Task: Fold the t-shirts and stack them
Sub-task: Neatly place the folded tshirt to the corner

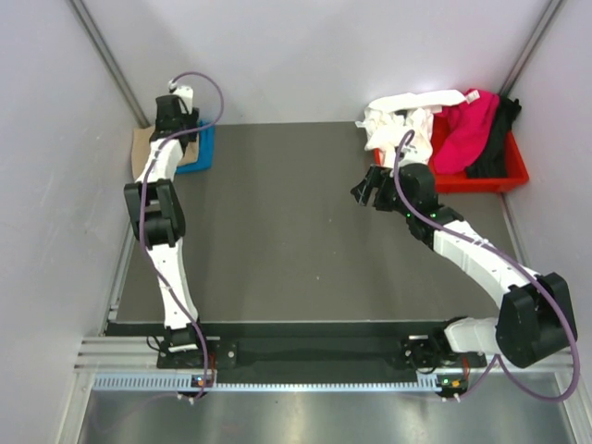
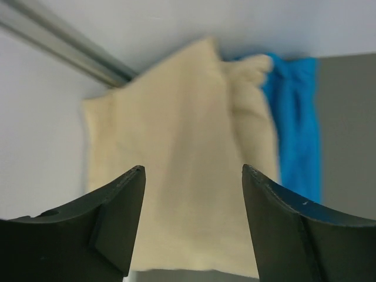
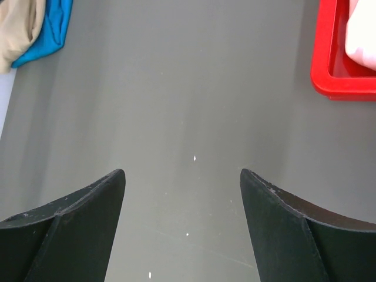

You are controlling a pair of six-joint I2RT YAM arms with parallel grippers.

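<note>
A folded tan t-shirt [image 2: 182, 176] lies on a folded bright blue t-shirt [image 2: 296, 135] at the table's far left corner; both show in the top view, tan [image 1: 141, 143] and blue [image 1: 204, 148]. My left gripper [image 1: 178, 109] hovers over them, open and empty [image 2: 194, 176]. A white t-shirt [image 1: 402, 120], a magenta one [image 1: 462, 134] and a black one [image 1: 495, 139] lie heaped in the red tray [image 1: 504, 176]. My right gripper [image 1: 370, 190] is open and empty over bare table [image 3: 182, 176], left of the tray.
The red tray's corner [image 3: 329, 64] shows in the right wrist view with white cloth [image 3: 361, 35] in it. White walls and metal rails [image 2: 64, 47] close in the table at the back and sides. The dark table [image 1: 296, 240] lies between the arms.
</note>
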